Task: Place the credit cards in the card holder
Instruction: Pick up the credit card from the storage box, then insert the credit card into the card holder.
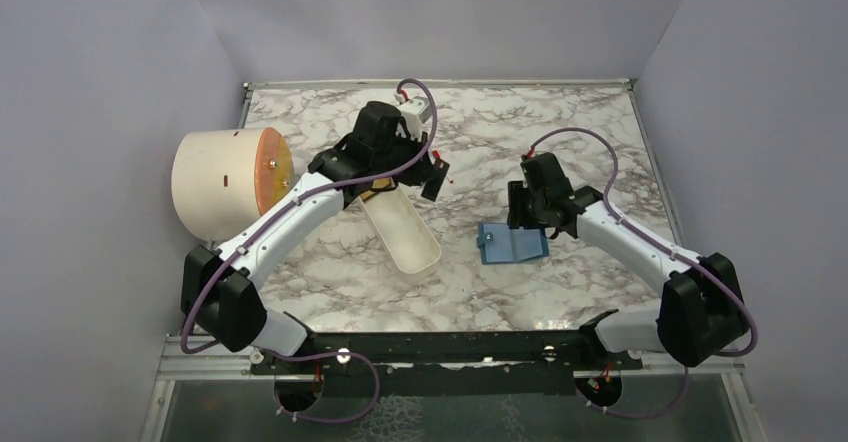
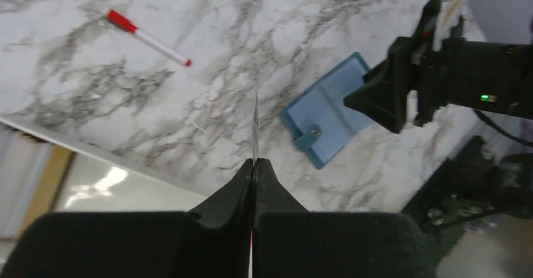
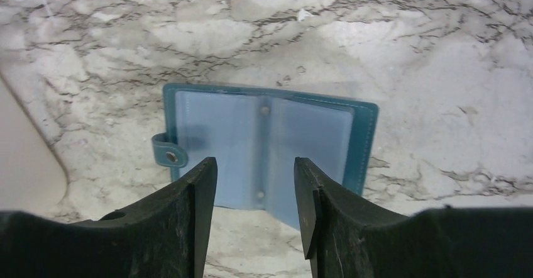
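The teal-blue card holder [image 1: 512, 244] lies open on the marble, its clear pocket panels up and its snap tab to the left [image 3: 270, 146]. My right gripper [image 3: 256, 165] hovers over its far edge, open, with nothing between the fingers. In the top view the right gripper [image 1: 530, 217] sits just behind the holder. My left gripper [image 2: 254, 163] is shut on a credit card [image 2: 254, 130], seen edge-on as a thin pale sliver pointing toward the card holder [image 2: 327, 111]. It hangs above the table left of the holder [image 1: 432, 177]. The card's colour does not show.
A long white oval tray [image 1: 402, 232] lies under the left arm, with a yellow-orange bit [image 1: 380, 184] at its far end. A cream cylinder with an orange face [image 1: 225, 184] stands at the left. A red-and-white pen [image 2: 148, 37] lies on the marble. Grey walls enclose the table.
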Tool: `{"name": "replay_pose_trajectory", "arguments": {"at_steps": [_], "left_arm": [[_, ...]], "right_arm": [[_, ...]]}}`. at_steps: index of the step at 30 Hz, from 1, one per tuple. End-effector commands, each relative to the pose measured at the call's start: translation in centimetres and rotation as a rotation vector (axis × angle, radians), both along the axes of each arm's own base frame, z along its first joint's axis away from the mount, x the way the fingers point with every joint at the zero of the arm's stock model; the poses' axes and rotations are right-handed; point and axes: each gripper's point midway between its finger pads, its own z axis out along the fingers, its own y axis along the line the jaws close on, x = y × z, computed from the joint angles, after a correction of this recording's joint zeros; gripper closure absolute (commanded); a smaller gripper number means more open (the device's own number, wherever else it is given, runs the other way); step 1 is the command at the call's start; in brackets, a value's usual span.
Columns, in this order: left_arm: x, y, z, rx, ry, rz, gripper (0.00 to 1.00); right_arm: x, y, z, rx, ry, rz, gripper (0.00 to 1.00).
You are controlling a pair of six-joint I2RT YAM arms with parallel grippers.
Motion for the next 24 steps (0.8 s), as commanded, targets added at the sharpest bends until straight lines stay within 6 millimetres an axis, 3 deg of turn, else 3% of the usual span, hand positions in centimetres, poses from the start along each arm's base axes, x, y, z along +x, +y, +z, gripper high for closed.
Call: {"name": "replay_pose_trajectory", "arguments": {"at_steps": [1,7,12,24], "left_arm": [[-3.4,-4.8,0.0,-0.279,0.287,-0.098,1.00],[-4.7,-6.3,-1.6,-0.405,0.391,-0.071,1.00],[-5.8,-7.8,-3.7,-0.454,0.446,-0.038,1.00],[-7.8,-14.7,-7.6,-0.458,0.524,-0.099,1.00]], "right_arm": [[0.6,-2.4,-0.2,-0.076,0.014,-0.068,0.52],[0.9,-4.7,-1.6,-0.101,0.070,-0.156,0.55],[0.5,-4.9,-3.5,-0.086,0.125,-0.194,0.60],[-2.1,-4.1,-6.1,0.012,0.195,-0.251,0.70]]}}
